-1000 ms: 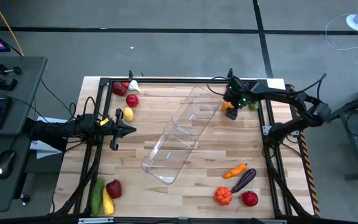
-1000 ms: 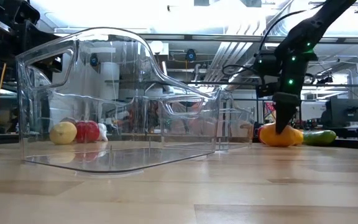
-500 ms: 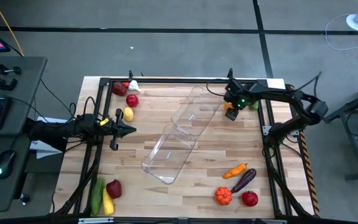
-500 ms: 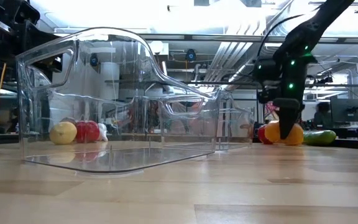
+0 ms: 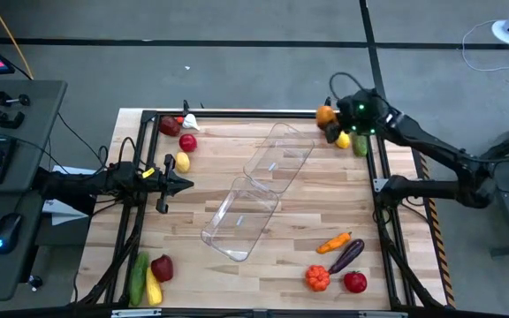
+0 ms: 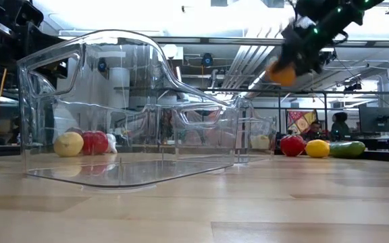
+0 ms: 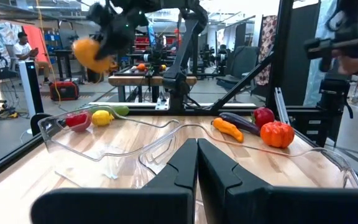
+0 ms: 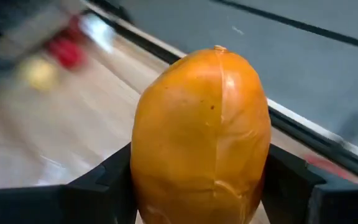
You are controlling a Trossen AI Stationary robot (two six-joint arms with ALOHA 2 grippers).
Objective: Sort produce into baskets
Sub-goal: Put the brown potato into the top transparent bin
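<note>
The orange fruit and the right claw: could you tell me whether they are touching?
Touching. The right wrist view shows the orange fruit pressed between the right claw's two dark fingers, with no gap on either side. The low view shows it lifted clear of the table.

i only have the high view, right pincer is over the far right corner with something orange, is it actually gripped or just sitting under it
Observer: Gripped. In the right wrist view the orange fruit sits clamped between the right pincer's two dark fingers.
Operator: is it off the table
Observer: Yes. The low view shows it high in the air, well above the red, yellow and green produce lying on the wood.
Operator: left pincer doing anything
Observer: No. The left wrist view shows the left pincer shut and empty, facing the clear baskets.
</note>
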